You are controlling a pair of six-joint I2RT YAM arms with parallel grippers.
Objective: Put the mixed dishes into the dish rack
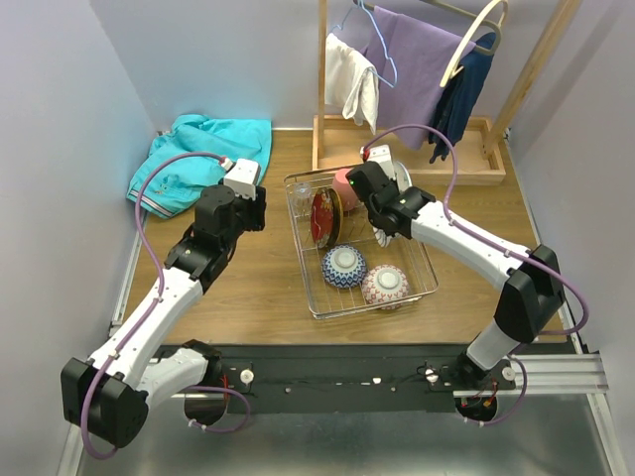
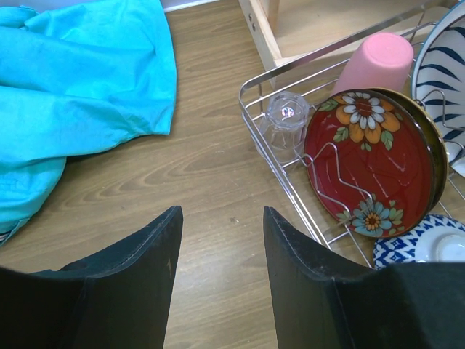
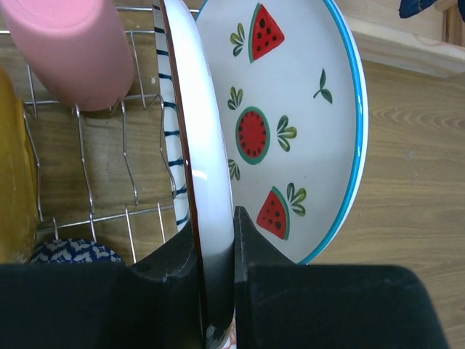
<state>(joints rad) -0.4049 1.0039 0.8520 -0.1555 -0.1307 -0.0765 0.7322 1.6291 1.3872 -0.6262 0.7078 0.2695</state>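
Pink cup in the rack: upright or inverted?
Inverted: the pink cup stands in the dish rack with its closed base facing up.

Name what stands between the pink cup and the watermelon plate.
A striped-rim plate on edge, pinched by the right gripper; right wrist view shows it.

Four plates (image 2: 367,163), two bowls (image 1: 343,266), one pink cup (image 2: 381,62), one clear glass (image 2: 287,116), one wire rack (image 1: 305,266).
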